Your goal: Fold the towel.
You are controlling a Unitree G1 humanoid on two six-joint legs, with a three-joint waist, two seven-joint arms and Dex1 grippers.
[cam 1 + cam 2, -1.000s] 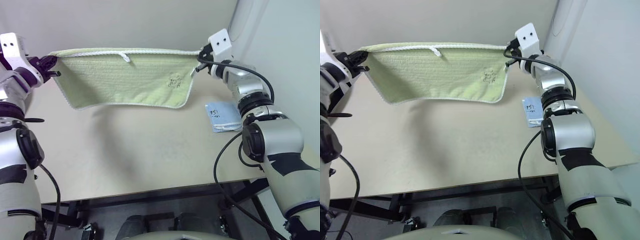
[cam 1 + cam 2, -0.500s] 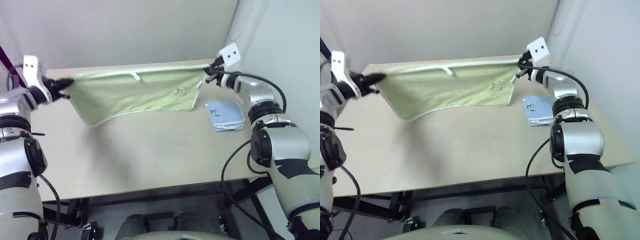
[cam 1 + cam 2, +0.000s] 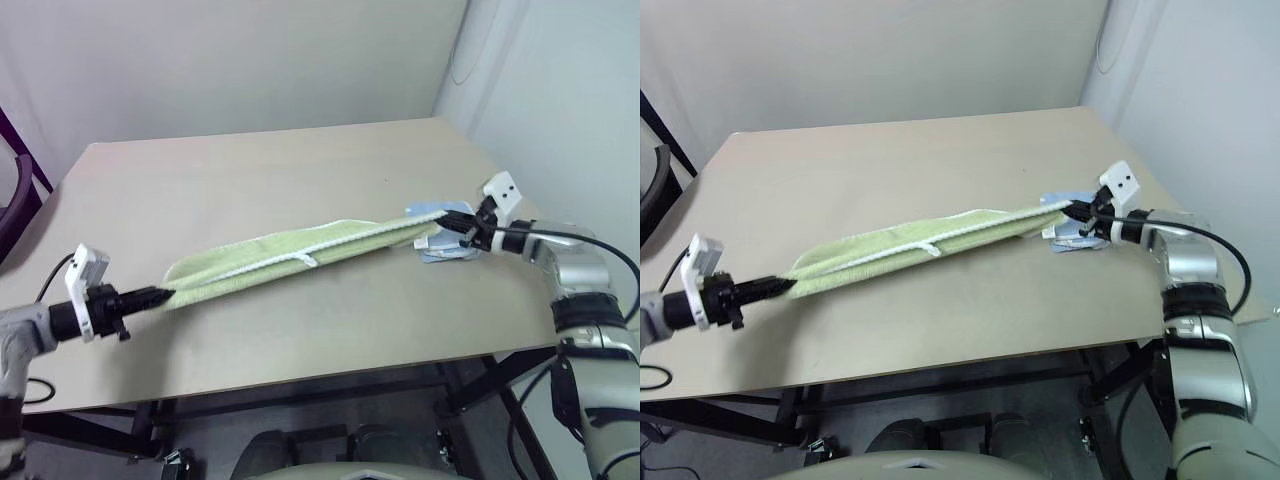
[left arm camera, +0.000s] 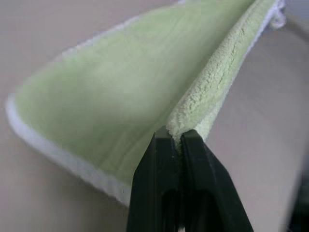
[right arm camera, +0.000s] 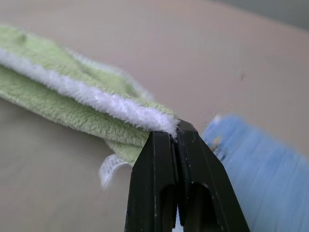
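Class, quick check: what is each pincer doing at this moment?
Left pincer: shut on one end of the green towel.
Right pincer: shut on the towel's other end, beside the blue cloth.

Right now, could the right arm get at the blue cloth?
Probably not yet. The blue cloth lies right beside the right gripper, nothing between them, but that gripper is shut on the towel corner and would have to let go first.

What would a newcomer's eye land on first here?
The green towel, stretched into a long band slantwise across the table. Each end is pinched by a shut gripper: the left gripper near the front edge, the right gripper over the blue cloth.
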